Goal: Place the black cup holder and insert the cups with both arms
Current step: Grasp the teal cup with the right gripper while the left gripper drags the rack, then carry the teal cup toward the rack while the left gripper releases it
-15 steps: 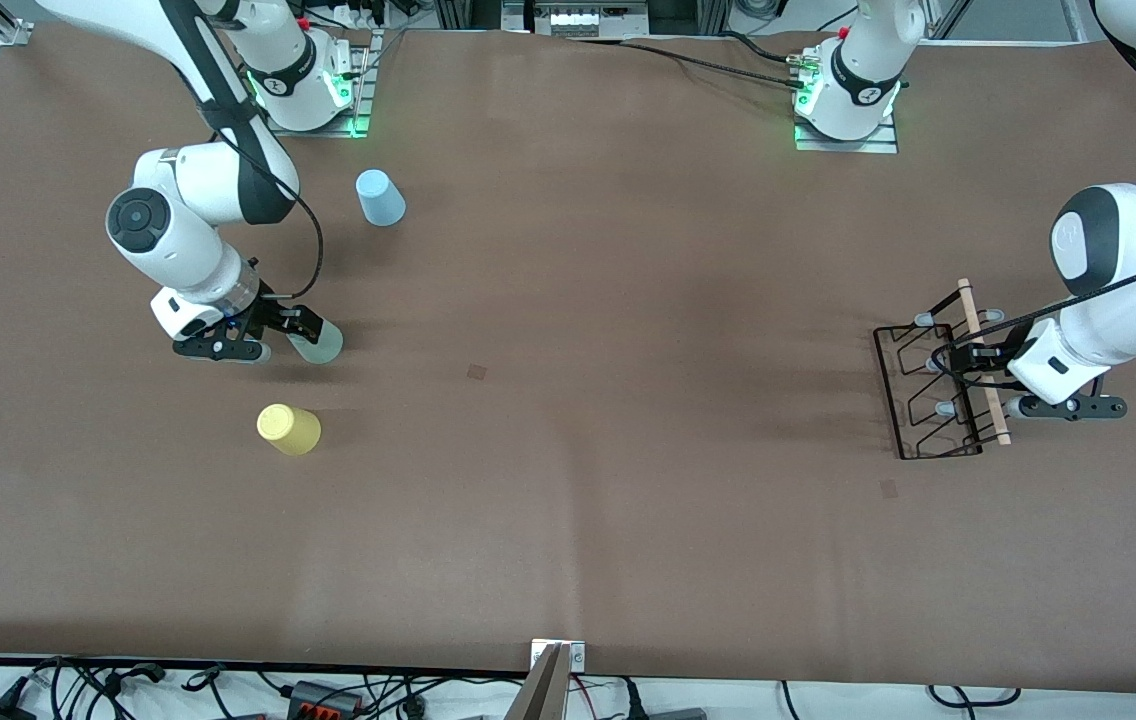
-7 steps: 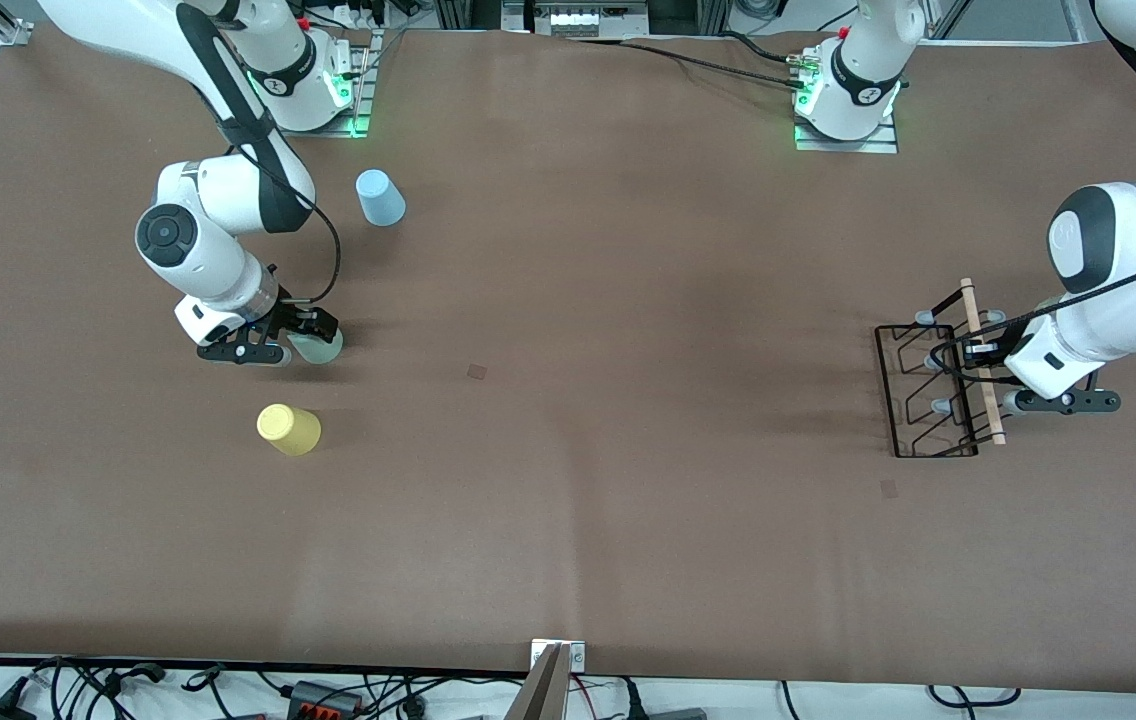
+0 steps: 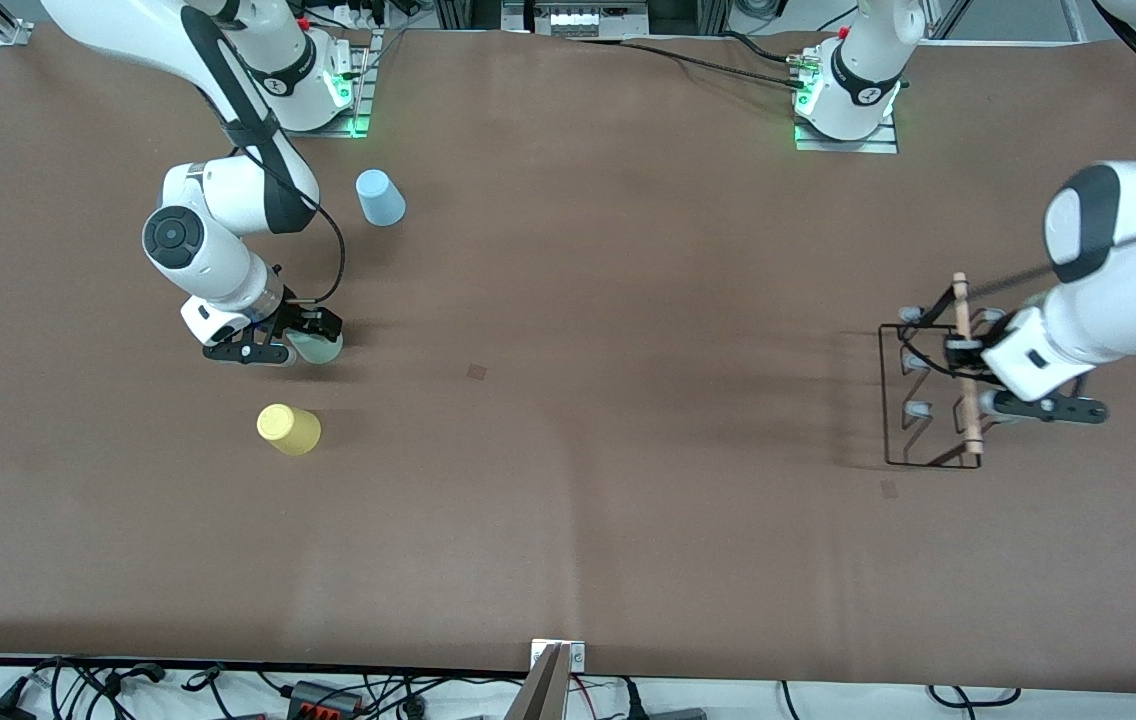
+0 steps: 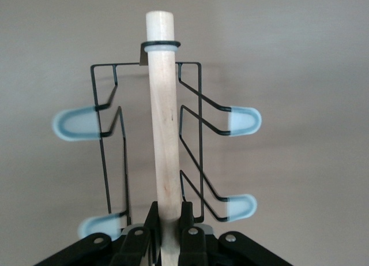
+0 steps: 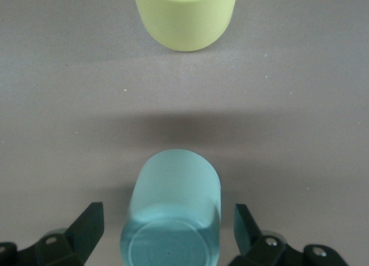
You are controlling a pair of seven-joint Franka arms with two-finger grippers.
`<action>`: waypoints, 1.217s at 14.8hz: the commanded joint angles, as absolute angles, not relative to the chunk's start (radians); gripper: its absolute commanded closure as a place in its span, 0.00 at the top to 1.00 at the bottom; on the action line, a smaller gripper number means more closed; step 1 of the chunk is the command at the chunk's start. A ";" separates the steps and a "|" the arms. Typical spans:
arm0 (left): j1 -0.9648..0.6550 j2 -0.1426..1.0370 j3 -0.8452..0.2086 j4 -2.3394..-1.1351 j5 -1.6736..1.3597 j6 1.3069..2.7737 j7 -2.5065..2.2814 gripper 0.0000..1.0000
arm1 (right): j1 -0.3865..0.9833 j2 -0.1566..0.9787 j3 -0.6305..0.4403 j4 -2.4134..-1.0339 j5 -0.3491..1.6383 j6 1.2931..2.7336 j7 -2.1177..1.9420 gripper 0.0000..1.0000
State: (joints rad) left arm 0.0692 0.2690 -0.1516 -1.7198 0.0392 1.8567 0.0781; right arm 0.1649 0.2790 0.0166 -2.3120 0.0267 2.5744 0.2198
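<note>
The black cup holder (image 3: pixel 913 400) is at the left arm's end of the table. My left gripper (image 3: pixel 963 362) is shut on its wooden rod handle (image 4: pixel 164 116), with one finger (image 4: pixel 152 220) pressed on each side of the rod. The wire frame (image 4: pixel 196 133) and its pale-capped prongs hang off the rod. I cannot tell whether its base touches the table. My right gripper (image 3: pixel 300 338) is open around the pale green cup (image 3: pixel 318 348), which stands upside down. Its fingers (image 5: pixel 89 223) flank the cup (image 5: pixel 173 202) with gaps. The yellow cup (image 3: pixel 288 429) (image 5: pixel 184 18) stands nearer the front camera, the light blue cup (image 3: pixel 380 197) farther.
The brown table (image 3: pixel 588 400) is bare between the two arms. Both arm bases (image 3: pixel 846 100) stand along the table's edge farthest from the front camera. Cables and a metal bracket (image 3: pixel 556 665) lie off the edge nearest it.
My left gripper has shut on the rod and swung the holder so that the rod stands straighter in the front view. My right gripper has slid in around the pale green cup.
</note>
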 commanded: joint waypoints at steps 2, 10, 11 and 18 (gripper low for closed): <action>-0.065 0.325 -0.196 -1.638 0.035 1.809 0.046 0.01 | 0.173 0.275 0.017 -2.326 0.031 2.586 0.235 0.77; -0.429 0.495 -0.196 -1.519 -0.080 1.876 -0.441 0.01 | 0.169 0.198 0.017 -2.264 0.023 2.447 0.213 0.21; -0.460 0.518 -0.198 -1.500 -0.081 1.894 -0.496 0.01 | 0.169 0.174 0.017 -2.232 0.020 2.384 0.215 0.21; -0.535 0.603 -0.198 -1.459 -0.081 2.000 -0.681 0.14 | 0.166 0.129 0.040 -2.151 0.014 2.283 0.199 0.20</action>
State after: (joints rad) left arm -0.5261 0.5921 -0.2083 -1.4942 -0.0662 2.0097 -0.6569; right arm 0.1675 0.1242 0.0243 -2.1623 0.0229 2.2941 0.2140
